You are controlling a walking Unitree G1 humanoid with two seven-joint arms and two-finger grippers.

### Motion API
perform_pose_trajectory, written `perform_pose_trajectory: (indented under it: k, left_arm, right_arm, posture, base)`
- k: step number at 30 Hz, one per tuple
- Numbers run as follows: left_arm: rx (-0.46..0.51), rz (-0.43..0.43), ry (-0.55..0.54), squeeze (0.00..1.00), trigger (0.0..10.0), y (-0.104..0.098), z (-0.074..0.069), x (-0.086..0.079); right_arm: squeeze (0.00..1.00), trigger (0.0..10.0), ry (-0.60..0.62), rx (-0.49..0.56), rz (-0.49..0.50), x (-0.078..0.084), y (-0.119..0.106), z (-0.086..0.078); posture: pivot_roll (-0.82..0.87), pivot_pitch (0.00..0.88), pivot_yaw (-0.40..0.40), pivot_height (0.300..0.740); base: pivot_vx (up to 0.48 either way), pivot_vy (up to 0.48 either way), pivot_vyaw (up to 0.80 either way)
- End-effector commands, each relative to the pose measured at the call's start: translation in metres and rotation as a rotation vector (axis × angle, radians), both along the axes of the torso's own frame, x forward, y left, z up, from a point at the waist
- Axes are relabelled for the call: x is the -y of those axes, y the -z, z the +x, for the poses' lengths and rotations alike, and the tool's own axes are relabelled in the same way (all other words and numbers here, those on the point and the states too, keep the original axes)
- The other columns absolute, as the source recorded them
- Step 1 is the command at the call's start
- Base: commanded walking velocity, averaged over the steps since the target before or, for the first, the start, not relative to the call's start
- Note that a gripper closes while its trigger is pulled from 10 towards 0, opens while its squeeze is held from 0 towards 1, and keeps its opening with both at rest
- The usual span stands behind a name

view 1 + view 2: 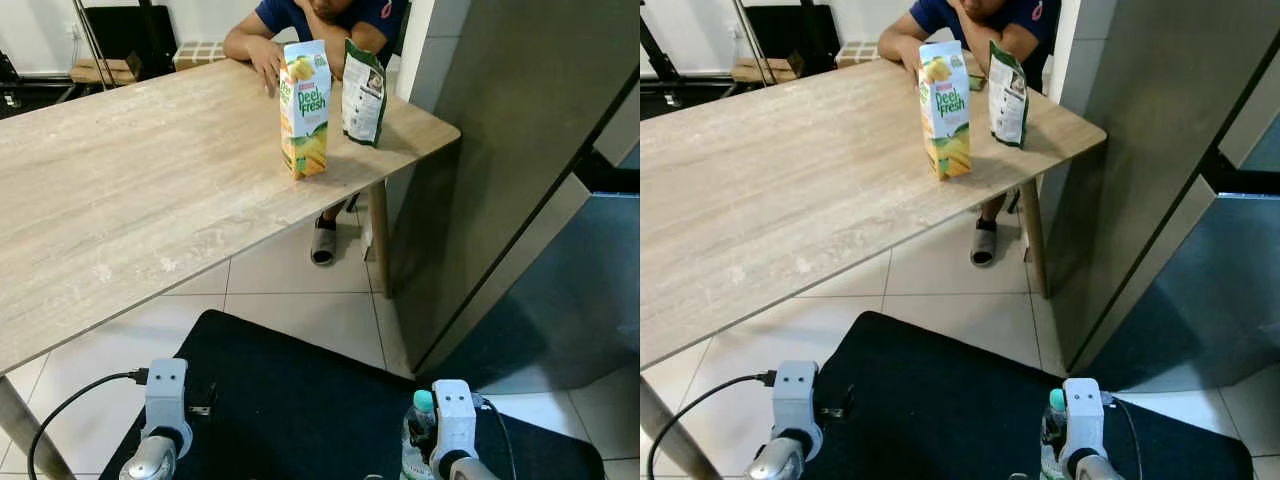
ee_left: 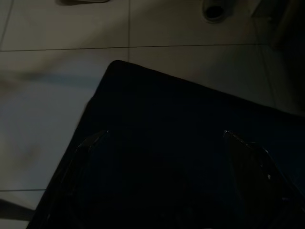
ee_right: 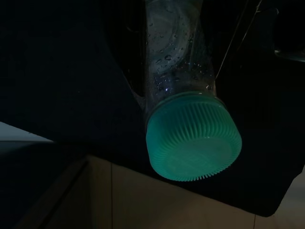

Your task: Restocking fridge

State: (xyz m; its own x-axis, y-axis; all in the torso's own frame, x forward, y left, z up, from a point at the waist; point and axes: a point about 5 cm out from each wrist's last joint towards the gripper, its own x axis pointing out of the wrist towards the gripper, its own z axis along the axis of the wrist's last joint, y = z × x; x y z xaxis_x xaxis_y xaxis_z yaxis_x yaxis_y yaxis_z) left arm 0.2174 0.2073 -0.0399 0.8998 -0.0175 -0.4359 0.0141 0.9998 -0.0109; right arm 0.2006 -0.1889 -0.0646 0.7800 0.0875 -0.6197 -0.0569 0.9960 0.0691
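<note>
Right gripper (image 3: 190,71) gripped the clear bottle (image 3: 178,57) at the neck, low over the black mat (image 1: 290,400). Bottle stood upright, green cap (image 1: 424,400) pointing up. Left gripper (image 2: 164,143) idle, fingers spread apart.

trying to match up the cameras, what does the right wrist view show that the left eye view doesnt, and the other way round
The right wrist view shows the bottle close up: a ribbed green cap and water drops on the clear neck.

The left eye view shows the wooden table with a juice carton and a green pouch standing on it, a person seated behind, and the grey fridge on the robot's right.

Both show the bottle at the right gripper, the black mat and the tiled floor.
</note>
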Motion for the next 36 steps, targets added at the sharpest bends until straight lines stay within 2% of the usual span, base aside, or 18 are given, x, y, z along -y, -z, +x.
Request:
perform_pose_trajectory:
  k: [1, 6, 17, 27, 36]
  left_arm:
    - [-0.046, -0.013, 0.027, 0.00, 10.0, 0.009, -0.009, 0.010]
    - [-0.057, -0.014, 0.064, 0.00, 10.0, 0.009, -0.008, 0.018]
    - [-0.066, -0.009, 0.059, 0.00, 10.0, 0.008, -0.003, 0.015]
    - [-0.089, -0.017, 0.003, 0.00, 10.0, 0.013, -0.013, 0.006]
    - [-0.098, -0.024, -0.008, 0.00, 10.0, 0.015, -0.016, 0.005]
  right_arm:
    - [0.00, 10.0, -0.005, -0.046, 0.026, -0.006, 0.007, -0.010]
    - [0.00, 10.0, 0.007, -0.035, 0.033, -0.006, 0.006, -0.008]
    - [0.00, 10.0, 0.009, -0.036, 0.019, -0.001, 0.005, -0.008]
    - [0.00, 10.0, -0.006, -0.033, 0.025, -0.005, 0.004, -0.005]
    - [0.00, 10.0, -0.016, -0.034, 0.023, -0.004, 0.003, -0.003]
  posture:
    - [-0.14, 0.100, 0.017, 0.740]
    - [-0.14, 0.102, 0.015, 0.740]
    - [-0.15, 0.095, 0.014, 0.740]
    - [-0.13, 0.097, -0.001, 0.740]
    - [-0.13, 0.095, -0.010, 0.740]
  base:
    - [0.000, -0.480, 0.00]
    - [0.000, -0.480, 0.00]
    - [0.000, -0.467, 0.00]
    - [0.000, 0.000, 0.00]
    - [0.000, 0.000, 0.00]
